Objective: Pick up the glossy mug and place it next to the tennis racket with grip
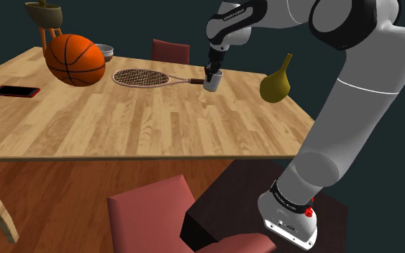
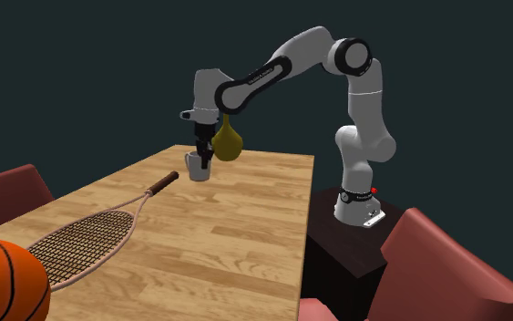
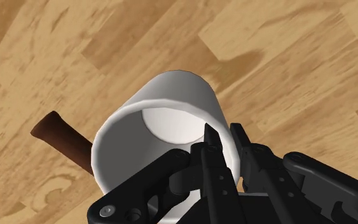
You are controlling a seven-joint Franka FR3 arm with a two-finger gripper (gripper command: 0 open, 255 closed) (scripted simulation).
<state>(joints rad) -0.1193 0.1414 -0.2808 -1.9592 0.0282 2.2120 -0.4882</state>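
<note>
Beside the racket handle on the desk, the pincer pinches the mug by its wall, one finger inside, plain at the wrist; the shoulder view adds a phone. Mug white, glossy.

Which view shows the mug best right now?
Wrist view: the white mug close up, rim and inside, with the gripper clasping its wall. Shoulder and second exterior views show it distant, beside the racket handle.

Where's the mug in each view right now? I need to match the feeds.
Shoulder view: white mug upper middle, left of the yellow vase.
Second exterior view: left of centre, beside the vase.
Wrist view: centre, at the claw.
Shared landmark: racket's brown grip beside it.
</note>
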